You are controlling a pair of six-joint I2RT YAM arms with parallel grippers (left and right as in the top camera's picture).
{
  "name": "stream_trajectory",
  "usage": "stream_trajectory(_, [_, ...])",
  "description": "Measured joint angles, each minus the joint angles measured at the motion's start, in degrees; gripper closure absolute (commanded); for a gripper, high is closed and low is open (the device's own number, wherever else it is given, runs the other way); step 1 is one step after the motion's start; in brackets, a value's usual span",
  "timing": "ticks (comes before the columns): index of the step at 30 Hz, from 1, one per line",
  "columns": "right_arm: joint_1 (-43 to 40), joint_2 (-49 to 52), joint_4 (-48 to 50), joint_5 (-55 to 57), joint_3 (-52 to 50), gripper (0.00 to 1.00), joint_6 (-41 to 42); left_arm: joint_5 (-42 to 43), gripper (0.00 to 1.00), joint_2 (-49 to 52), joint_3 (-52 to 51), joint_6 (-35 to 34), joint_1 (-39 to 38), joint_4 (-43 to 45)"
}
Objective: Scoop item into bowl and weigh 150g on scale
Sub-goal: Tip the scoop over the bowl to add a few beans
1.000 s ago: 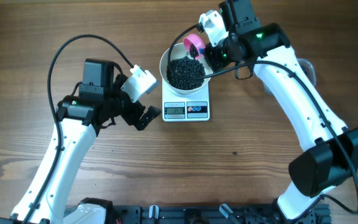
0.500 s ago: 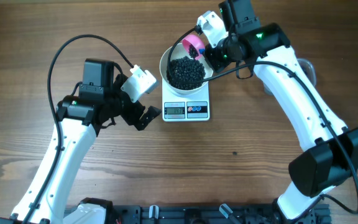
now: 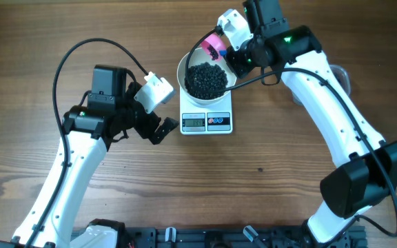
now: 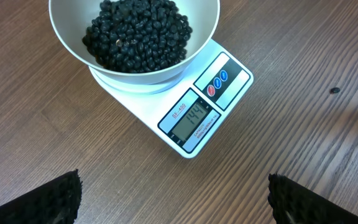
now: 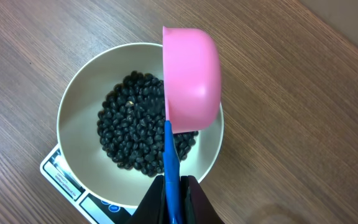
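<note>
The white bowl stands on the scale and holds a heap of the black item. My right gripper is shut on the blue handle of a pink scoop. The scoop is tipped on its side over the bowl's far rim, above the item. My left gripper hangs open left of the scale, its fingers wide apart over bare wood. From that wrist the bowl, the item and the scale show, the display reading 144.
A clear plastic tub peeks out behind my right arm at the right. A small dark spot marks the wooden table nearer the front. A black cable loops over my left arm.
The pink scoop has shifted slightly up and back toward the bowl's far rim with my right gripper. My left arm has not moved.
</note>
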Motion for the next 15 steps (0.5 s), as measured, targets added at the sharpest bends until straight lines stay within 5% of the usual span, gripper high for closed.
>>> stream_trajectory(15, [-1.49,0.00,-0.50,-10.01,0.00,0.96,0.22,0.00,0.00,-0.02,0.00,0.00,0.00,0.02])
